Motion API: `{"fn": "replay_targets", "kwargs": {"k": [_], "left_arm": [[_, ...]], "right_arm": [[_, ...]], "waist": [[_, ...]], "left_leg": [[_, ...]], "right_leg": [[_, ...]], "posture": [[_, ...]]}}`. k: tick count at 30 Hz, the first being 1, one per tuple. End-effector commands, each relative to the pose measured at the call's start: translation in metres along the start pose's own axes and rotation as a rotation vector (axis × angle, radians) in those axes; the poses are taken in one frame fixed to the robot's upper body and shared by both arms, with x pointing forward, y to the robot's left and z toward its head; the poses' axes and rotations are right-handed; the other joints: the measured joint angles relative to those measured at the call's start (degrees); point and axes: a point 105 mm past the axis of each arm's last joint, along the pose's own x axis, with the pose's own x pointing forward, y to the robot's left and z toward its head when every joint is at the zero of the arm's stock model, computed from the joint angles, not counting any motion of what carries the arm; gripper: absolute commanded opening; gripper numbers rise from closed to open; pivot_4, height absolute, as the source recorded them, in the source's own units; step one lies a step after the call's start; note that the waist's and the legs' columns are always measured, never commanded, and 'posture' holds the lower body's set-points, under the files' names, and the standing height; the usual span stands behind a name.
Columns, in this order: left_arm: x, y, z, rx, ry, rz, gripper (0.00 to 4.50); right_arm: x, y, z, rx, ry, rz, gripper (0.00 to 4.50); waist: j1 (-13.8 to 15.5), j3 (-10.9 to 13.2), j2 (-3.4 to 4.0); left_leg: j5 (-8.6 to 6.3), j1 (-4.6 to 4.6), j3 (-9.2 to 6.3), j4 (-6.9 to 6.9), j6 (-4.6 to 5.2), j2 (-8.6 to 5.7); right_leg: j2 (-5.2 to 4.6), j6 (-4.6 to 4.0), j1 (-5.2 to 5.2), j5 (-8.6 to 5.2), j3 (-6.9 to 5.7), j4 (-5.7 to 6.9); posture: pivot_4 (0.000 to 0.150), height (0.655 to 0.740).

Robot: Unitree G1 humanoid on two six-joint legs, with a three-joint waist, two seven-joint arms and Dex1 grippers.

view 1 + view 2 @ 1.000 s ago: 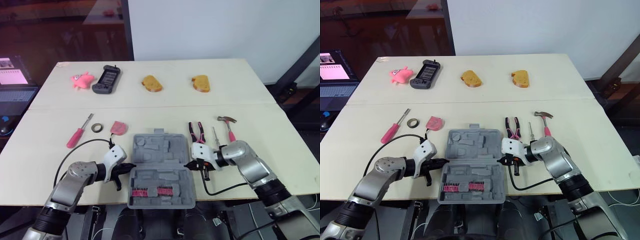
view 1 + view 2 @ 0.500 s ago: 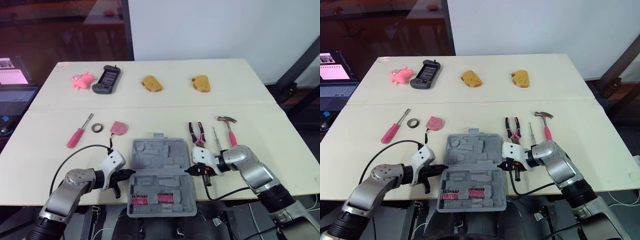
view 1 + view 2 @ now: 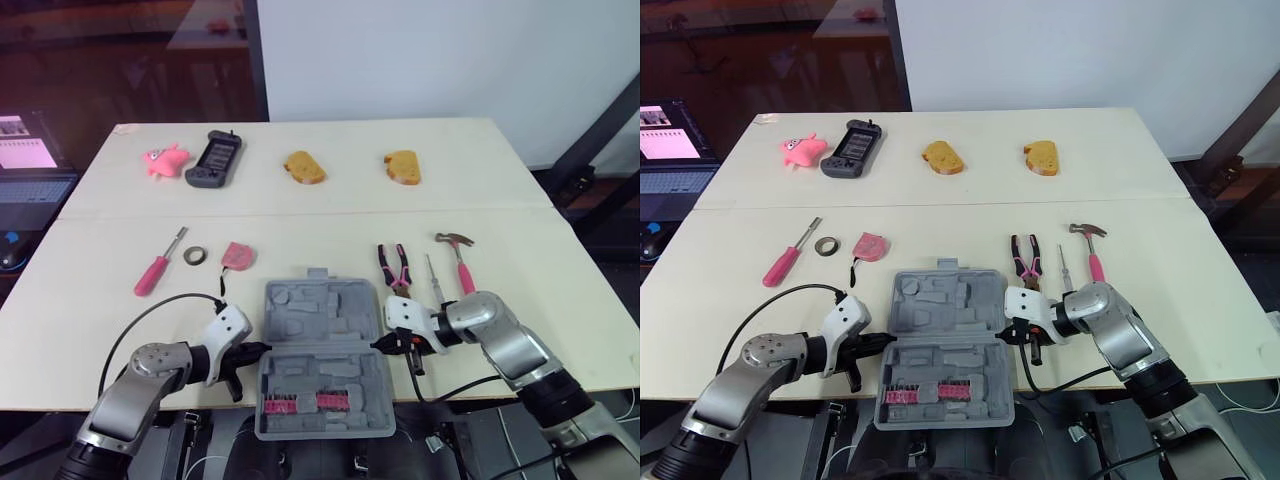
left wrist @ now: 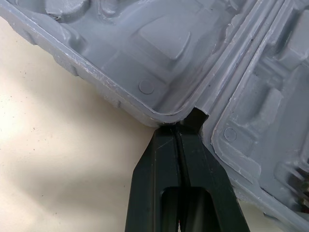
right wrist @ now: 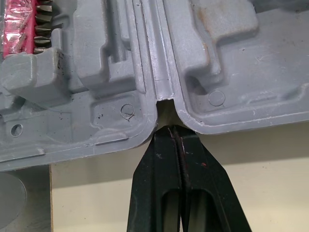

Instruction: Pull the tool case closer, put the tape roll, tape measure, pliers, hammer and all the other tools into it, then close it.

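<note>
At the table's (image 3: 90,310) near edge, the open case (image 3: 320,305) is flanked by the left gripper (image 3: 262,348) and right gripper (image 3: 378,343). Each is pressed into a hinge notch, jaws closed tight together. Pliers (image 3: 394,264), hammer (image 3: 458,255), tape roll (image 3: 196,256) and tape measure (image 3: 237,255) are seen lying just beyond the case.
</note>
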Motion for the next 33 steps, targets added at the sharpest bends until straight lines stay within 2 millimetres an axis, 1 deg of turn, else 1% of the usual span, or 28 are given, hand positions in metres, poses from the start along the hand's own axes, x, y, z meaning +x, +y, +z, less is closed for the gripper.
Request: {"fn": "replay_targets", "kwargs": {"k": [1, 2, 6, 9, 11, 13, 14, 16, 17, 18, 20, 21, 23, 25, 27, 28, 30, 33], "left_arm": [[0.004, -0.005, 0.001, -0.008, -0.009, -0.029, 0.0], [0.001, -0.002, 0.001, -0.008, -0.007, -0.022, 0.0], [-0.018, 0.022, -0.002, -0.012, 0.003, 0.063, 0.0], [-0.03, 0.034, -0.002, -0.011, 0.005, 0.101, 0.0], [-0.043, 0.041, -0.005, -0.011, 0.009, 0.128, 0.0], [-0.053, 0.045, -0.004, -0.016, -0.008, 0.146, 0.0], [-0.058, 0.045, -0.002, -0.028, -0.028, 0.142, 0.0], [-0.063, 0.044, 0.0, -0.043, -0.05, 0.134, 0.0], [-0.074, 0.049, -0.001, -0.05, -0.083, 0.157, 0.0], [-0.085, 0.053, -0.003, -0.043, -0.1, 0.186, 0.26], [-0.111, 0.064, -0.01, -0.034, -0.128, 0.251, 0.83], [-0.122, 0.07, -0.015, -0.042, -0.134, 0.285, 1.29], [-0.144, 0.076, -0.031, -0.014, -0.098, 0.341, 2.31], [-0.168, 0.083, -0.041, -0.005, -0.098, 0.414, 3.31], [-0.188, 0.088, -0.049, 0.02, -0.082, 0.464, 4.32], [-0.197, 0.09, -0.054, 0.04, -0.056, 0.49, 4.5], [-0.214, 0.091, -0.061, 0.085, -0.012, 0.52, 4.5], [-0.239, 0.097, -0.063, 0.097, -0.02, 0.597, 4.5]], "right_arm": [[0.003, 0.002, 0.009, -0.036, -0.029, 0.022, 0.05], [0.002, 0.001, 0.008, -0.035, -0.026, 0.017, 0.05], [-0.008, -0.005, 0.0, -0.019, -0.005, -0.008, 0.05], [-0.018, -0.01, -0.006, -0.006, 0.002, -0.035, 0.05], [-0.029, -0.014, -0.012, 0.006, -0.002, -0.057, 0.05], [-0.042, -0.016, -0.014, 0.027, -0.041, -0.074, 0.05], [-0.05, -0.018, -0.015, 0.032, -0.056, -0.092, 0.05], [-0.058, -0.02, -0.018, 0.033, -0.068, -0.112, 0.05], [-0.071, -0.022, -0.02, 0.061, -0.104, -0.14, 0.05], [-0.082, -0.022, -0.023, 0.071, -0.129, -0.165, 0.01], [-0.106, -0.026, -0.033, 0.11, -0.163, -0.246, 0.6], [-0.116, -0.025, -0.04, 0.145, -0.171, -0.272, 0.91], [-0.134, -0.025, -0.058, 0.21, -0.184, -0.351, 1.9], [-0.153, -0.022, -0.078, 0.259, -0.174, -0.434, 2.89], [-0.167, -0.02, -0.091, 0.305, -0.191, -0.5, 3.91], [-0.173, -0.018, -0.098, 0.319, -0.191, -0.528, 4.38], [-0.184, -0.015, -0.105, 0.345, -0.215, -0.585, 4.45], [-0.197, -0.014, -0.111, 0.365, -0.248, -0.648, 4.45]], "waist": [[0.0, 0.0, 0.0], [0.0, 0.0, 0.0], [-0.1, 0.0, 0.0], [-0.1, 0.0, 0.0], [-0.1, 0.0, 0.0], [-0.1, 0.0, -0.01], [0.0, 0.0, -0.01], [-0.1, 0.0, -0.02], [-0.1, 0.0, -0.03], [-0.1, 0.0, -0.04], [-0.1, 0.0, -0.04], [-0.1, 0.0, -0.03], [-0.1, 0.0, -0.04], [-0.1, 0.0, -0.04], [-0.1, 0.0, -0.05], [-0.1, 0.0, -0.05], [-0.2, 0.0, -0.04], [-0.2, 0.0, -0.03]], "left_leg": [[0.0, 0.0, 0.0, 0.0, 0.0, 0.0], [0.0, 0.0, 0.0, 0.0, 0.0, 0.0], [0.0, 0.0, -0.01, 0.0, 0.0, 0.0], [0.0, 0.0, 0.0, -0.01, 0.0, 0.01], [0.0, 0.0, 0.0, -0.01, 0.0, 0.01], [0.0, -0.01, -0.01, -0.01, 0.0, 0.01], [-0.01, -0.01, -0.01, -0.01, 0.01, 0.01], [-0.02, -0.02, -0.01, -0.02, 0.03, 0.01], [-0.03, -0.01, 0.0, -0.02, 0.04, 0.02], [-0.03, -0.02, 0.0, -0.02, 0.04, 0.02], [-0.03, -0.02, 0.01, -0.03, 0.04, 0.02], [-0.03, -0.02, 0.01, -0.03, 0.03, 0.02], [-0.03, -0.02, 0.02, -0.03, 0.03, 0.02], [-0.04, 0.01, 0.02, -0.03, 0.02, 0.03], [-0.05, 0.01, 0.03, -0.04, 0.03, 0.02], [-0.05, 0.01, 0.02, -0.04, 0.03, 0.03], [-0.06, 0.01, 0.03, -0.05, 0.03, 0.04], [-0.06, 0.01, 0.05, -0.06, 0.02, 0.07]], "right_leg": [[0.0, 0.0, 0.0, 0.0, 0.0, 0.0], [0.0, 0.0, 0.0, 0.0, 0.0, 0.0], [0.0, 0.0, -0.01, 0.0, 0.0, 0.0], [0.0, -0.01, -0.03, 0.0, 0.0, 0.0], [0.0, -0.01, -0.03, 0.0, 0.0, 0.0], [-0.01, -0.01, -0.04, 0.0, 0.0, -0.02], [-0.03, -0.01, -0.04, 0.0, 0.0, -0.04], [-0.04, 0.0, -0.04, 0.0, 0.0, -0.07], [-0.04, 0.0, -0.03, 0.0, 0.0, -0.07], [-0.04, 0.0, -0.05, 0.0, 0.0, -0.07], [-0.03, 0.0, -0.05, 0.0, 0.0, -0.07], [-0.03, 0.0, -0.05, 0.0, -0.01, -0.07], [-0.04, -0.01, -0.06, 0.0, -0.01, -0.08], [-0.06, -0.03, -0.04, -0.01, -0.02, -0.11], [-0.09, -0.18, -0.05, -0.1, -0.03, -0.13], [-0.1, -0.19, -0.05, -0.1, -0.04, -0.13], [-0.13, -0.2, -0.09, -0.11, -0.04, -0.13], [-0.15, -0.21, -0.15, -0.12, -0.03, -0.14]], "posture": [[0.15, 0.7188], [0.15, 0.7188], [0.15, 0.7188], [0.15, 0.7188], [0.15, 0.7188], [0.15, 0.7188], [0.15, 0.7188], [0.15, 0.7188], [0.15, 0.7188], [0.15, 0.7188], [0.15, 0.7188], [0.15, 0.7188], [0.15, 0.7188], [0.15, 0.7188], [0.15, 0.7188], [0.15, 0.7188], [0.15, 0.7188], [0.15, 0.7188]]}}
